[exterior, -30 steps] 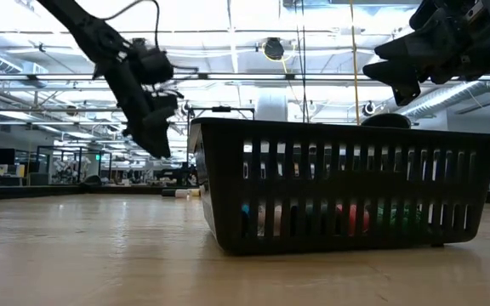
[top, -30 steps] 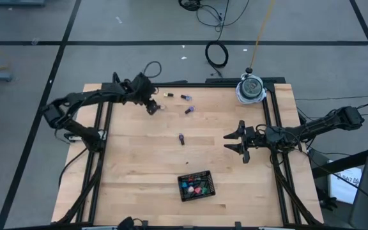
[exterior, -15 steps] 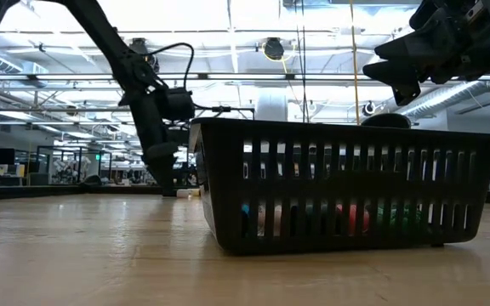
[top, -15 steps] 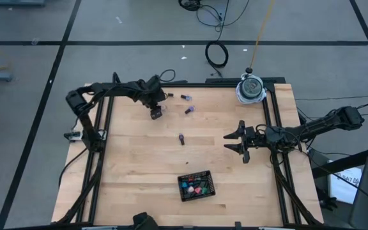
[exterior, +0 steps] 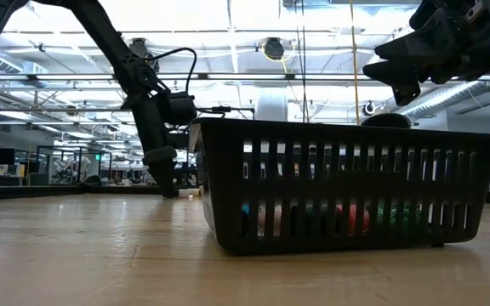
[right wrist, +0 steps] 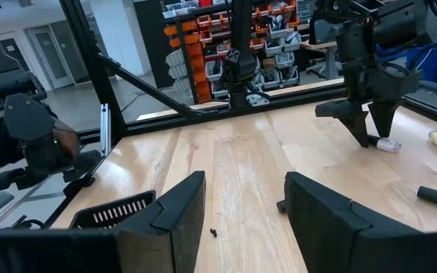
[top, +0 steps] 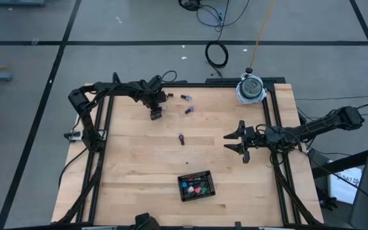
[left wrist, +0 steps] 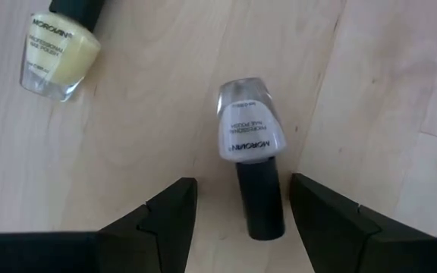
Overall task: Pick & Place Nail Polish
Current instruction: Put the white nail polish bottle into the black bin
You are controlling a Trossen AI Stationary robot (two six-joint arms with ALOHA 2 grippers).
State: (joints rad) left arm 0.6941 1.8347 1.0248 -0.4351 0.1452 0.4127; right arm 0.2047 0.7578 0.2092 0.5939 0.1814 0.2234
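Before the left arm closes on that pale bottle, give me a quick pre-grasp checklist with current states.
1. Left gripper jaws open: ok.
2. Pale grey bottle lies on the table between the jaws, cap toward the gripper: ok.
3. Jaws touching the bottle: not yet; a gap shows on each side.
4. Yellow bottle clear of the jaws: ok, it lies off to one side.
5. Right gripper out of the way: ok, open over the table's right half.
6. Black basket has room: cannot tell.
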